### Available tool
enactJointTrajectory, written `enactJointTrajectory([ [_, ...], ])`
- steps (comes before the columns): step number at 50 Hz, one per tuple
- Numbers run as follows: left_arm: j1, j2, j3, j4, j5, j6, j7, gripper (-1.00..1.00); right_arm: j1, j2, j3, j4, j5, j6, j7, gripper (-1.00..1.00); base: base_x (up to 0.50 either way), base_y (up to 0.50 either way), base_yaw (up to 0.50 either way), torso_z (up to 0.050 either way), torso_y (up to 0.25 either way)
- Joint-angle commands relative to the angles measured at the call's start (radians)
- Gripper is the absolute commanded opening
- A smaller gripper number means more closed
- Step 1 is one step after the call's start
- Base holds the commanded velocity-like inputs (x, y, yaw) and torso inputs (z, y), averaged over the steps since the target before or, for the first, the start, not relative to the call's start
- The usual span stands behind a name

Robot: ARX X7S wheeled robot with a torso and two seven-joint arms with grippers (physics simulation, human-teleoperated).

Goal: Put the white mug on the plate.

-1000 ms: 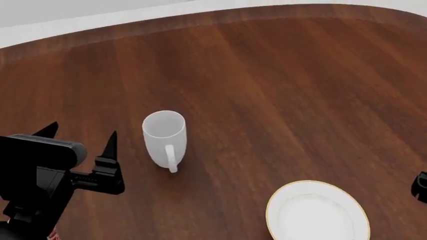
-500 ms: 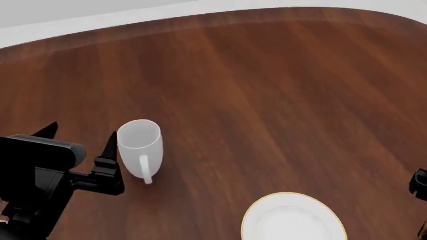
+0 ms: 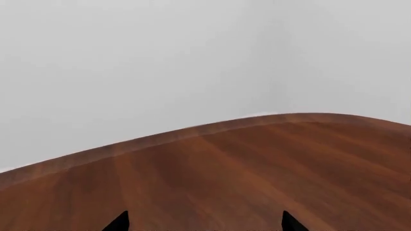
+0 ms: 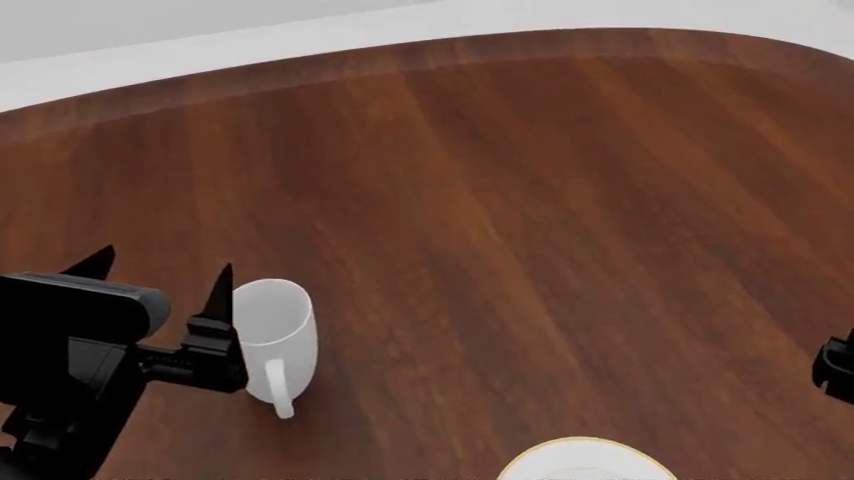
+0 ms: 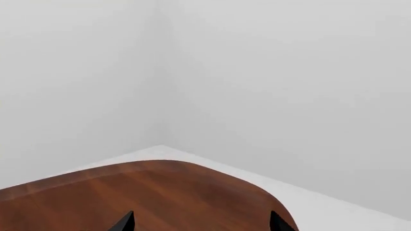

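The white mug (image 4: 276, 335) stands upright on the brown table (image 4: 534, 200) at the lower left of the head view, its handle toward me. My left gripper (image 4: 158, 270) is open and empty; its right fingertip stands right beside the mug's left side. In the left wrist view the gripper (image 3: 204, 222) shows only two spread fingertips over bare wood. Only the top rim of the plate (image 4: 583, 464) shows at the bottom edge of the head view. My right gripper (image 5: 200, 222) is open over the table's right side; in the head view only a black part of that arm (image 4: 837, 370) shows.
The table's curved far edge (image 4: 400, 45) runs across the top, with pale floor beyond. The table corner (image 5: 257, 187) shows in the right wrist view, with grey walls behind.
The view has shifted: the mug has slid left and down in the head view until it is beside my left fingertip, and the plate has dropped almost out of view.
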Motion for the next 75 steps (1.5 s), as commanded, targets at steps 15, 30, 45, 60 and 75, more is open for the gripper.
enactJointTrajectory([
  [15, 0.026, -0.008, 0.036, -0.029, 0.004, 0.078, 0.036, 1.0, -0.032, 0.015, 0.032, -0.005, 0.081, -0.02, 0.049, 1.0, 0.0, 0.0, 0.0, 0.0, -0.038],
  [30, 0.032, -0.006, 0.056, -0.033, 0.005, 0.079, 0.035, 1.0, -0.05, 0.022, 0.042, 0.004, 0.117, -0.037, 0.077, 1.0, 0.0, 0.0, 0.0, 0.0, -0.171],
  [45, 0.034, -0.013, 0.062, -0.03, -0.003, 0.075, 0.035, 1.0, -0.047, 0.031, 0.05, 0.002, 0.158, -0.029, 0.105, 1.0, 0.0, 0.0, 0.0, 0.0, -0.173],
  [60, 0.042, -0.016, 0.078, -0.021, -0.006, 0.058, 0.026, 1.0, -0.063, 0.038, 0.047, 0.023, 0.181, -0.059, 0.127, 1.0, 0.0, 0.0, 0.0, 0.0, -0.093],
  [75, 0.036, -0.015, 0.075, -0.03, -0.018, 0.055, 0.021, 1.0, -0.074, 0.041, 0.052, 0.035, 0.198, -0.075, 0.137, 1.0, 0.0, 0.0, 0.0, 0.0, 0.0],
])
